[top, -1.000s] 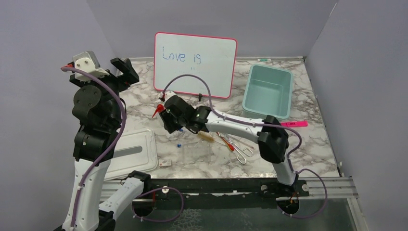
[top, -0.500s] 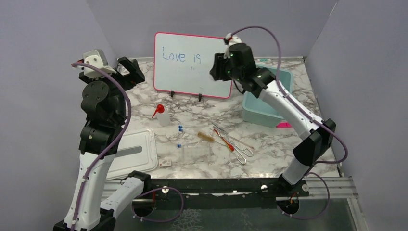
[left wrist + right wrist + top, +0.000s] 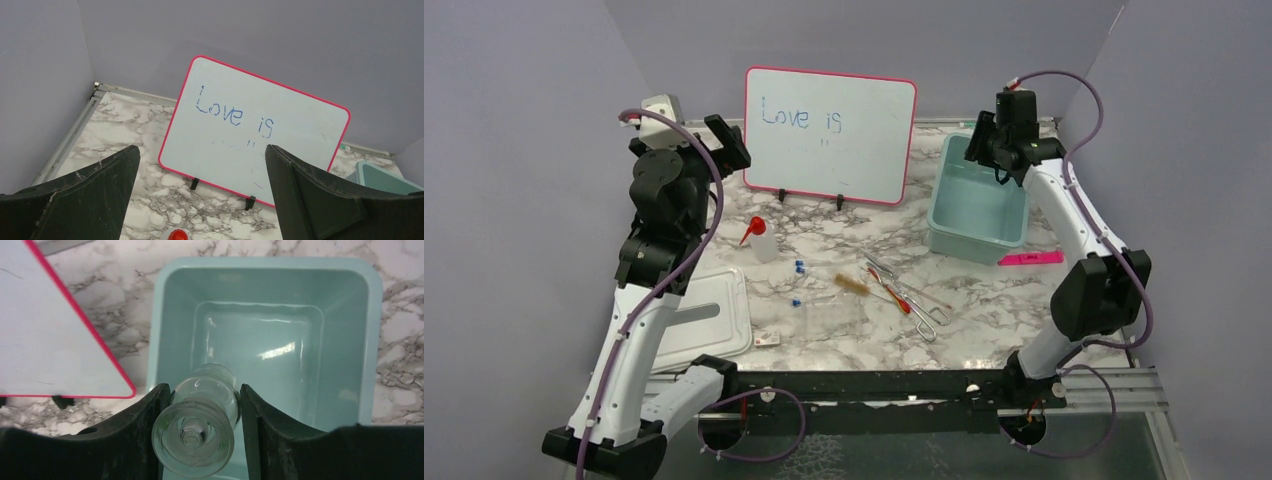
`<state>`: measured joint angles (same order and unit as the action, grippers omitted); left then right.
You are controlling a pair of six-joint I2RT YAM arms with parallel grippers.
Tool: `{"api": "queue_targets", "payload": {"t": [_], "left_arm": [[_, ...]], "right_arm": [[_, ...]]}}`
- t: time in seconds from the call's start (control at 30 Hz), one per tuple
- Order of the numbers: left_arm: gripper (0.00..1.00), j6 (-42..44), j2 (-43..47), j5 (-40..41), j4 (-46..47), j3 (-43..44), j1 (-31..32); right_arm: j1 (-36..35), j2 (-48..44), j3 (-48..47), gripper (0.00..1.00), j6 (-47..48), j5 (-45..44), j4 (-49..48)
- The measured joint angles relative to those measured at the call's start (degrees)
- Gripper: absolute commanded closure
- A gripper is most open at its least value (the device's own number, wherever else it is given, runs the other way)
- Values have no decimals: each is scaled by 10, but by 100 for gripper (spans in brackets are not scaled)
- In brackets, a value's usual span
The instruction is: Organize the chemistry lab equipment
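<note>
**Beaker held over teal bin, L arm idle by whiteboard**

The little glass beaker sits pinched between the two fingers of the right gripper, jaws part-closed on its sides. It hangs above the teal bin at the far right of the marble table; the wrist cam looks down past the glass into the bin. The R arm reaches high, w/ its gripper over the bin's far edge in the top view.

Other lab gear lies mid-table. The clear squeeze bottle with red nozzle stands upright in front of the pink-framed whiteboard. Three blue-capped tubes lie just beside the clear rack, two close together and one apart. To the right, the red and brown-handled tools and metal tongs form a loose cluster. A pink marker lies near the bin's front, and a white lid rests at the near left.

The left gripper is raised by the whiteboard's left edge, jaws spread wide, nothing between them.
</note>
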<state>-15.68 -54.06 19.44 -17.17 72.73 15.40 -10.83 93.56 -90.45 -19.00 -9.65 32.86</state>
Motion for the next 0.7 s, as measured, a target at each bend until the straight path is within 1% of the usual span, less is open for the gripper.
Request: {"api": "queue_targets", "payload": {"t": [0.2, 0.43, 0.7], "left_arm": [[1, -4, -16, 0, 7, 0, 0], [1, -3, -46, 1, 9, 19, 0], [1, 1, -81, 1, 17, 48, 0]], "right_arm": [[23, 60, 33, 65, -10, 9, -16], [23, 151, 34, 65, -10, 18, -61], [23, 217, 34, 65, -3, 18, -110]]}}
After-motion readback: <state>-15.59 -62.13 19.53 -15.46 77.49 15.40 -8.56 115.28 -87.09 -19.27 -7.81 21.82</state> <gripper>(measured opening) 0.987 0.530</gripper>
